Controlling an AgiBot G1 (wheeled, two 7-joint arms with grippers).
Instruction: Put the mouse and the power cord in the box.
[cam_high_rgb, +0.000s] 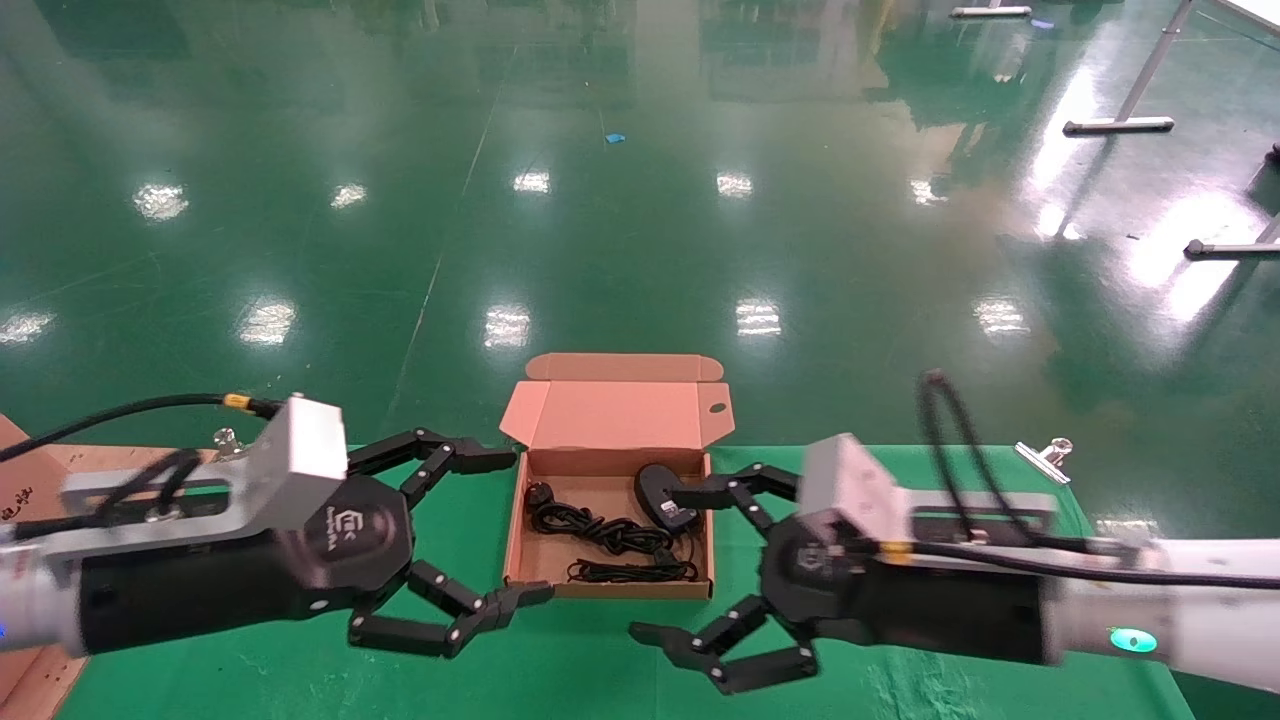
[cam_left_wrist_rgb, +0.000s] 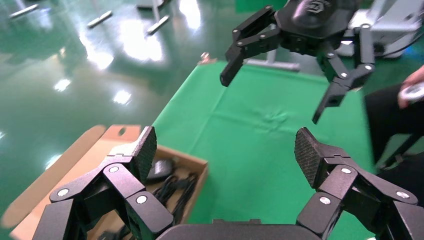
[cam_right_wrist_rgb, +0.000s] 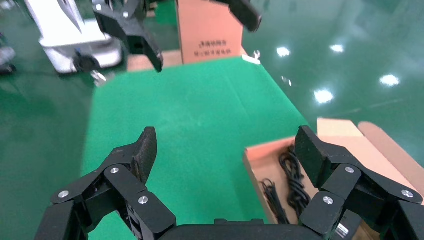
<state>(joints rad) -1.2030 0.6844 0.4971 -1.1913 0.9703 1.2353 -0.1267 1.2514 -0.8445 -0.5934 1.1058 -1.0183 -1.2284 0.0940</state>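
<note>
Brown box (cam_high_rgb: 612, 575) sitting open in the middle of the green table (cam_high_rgb: 560, 670), lid standing up on the far side. A little hole in the lid's right flap. Inside, the black mouse (cam_high_rgb: 663, 496) lying at the far right corner, right by the right wall. Thick black power cord (cam_high_rgb: 598, 531) curled up on the box floor, plug end toward the far left corner. More thin black cable bunched along the near wall of the box.

Left gripper (cam_high_rgb: 508, 525) just left of the box, claw spread wide, holding nothing. One fingertip near the far left corner of the box, the other near the near left corner. Can't tell if touching the cardboard or only close.

Right gripper (cam_high_rgb: 658, 562) just right of the box, claw also spread wide, holding nothing. Far finger reaching over the right wall, tip right beside the mouse. Can't tell if touching it. Near finger out over the table, past the near right corner of the box.

Seen from the left wrist: own wide fingers (cam_left_wrist_rgb: 141, 150) close up, box (cam_left_wrist_rgb: 191, 165) with cord under one of them, right gripper (cam_left_wrist_rgb: 272, 97) open across the green table.

Seen from the right wrist: own wide fingers (cam_right_wrist_rgb: 142, 150), box (cam_right_wrist_rgb: 252, 165) and cord (cam_right_wrist_rgb: 295, 180) under one of them.

Shiny green floor (cam_high_rgb: 640, 200) all around.
</note>
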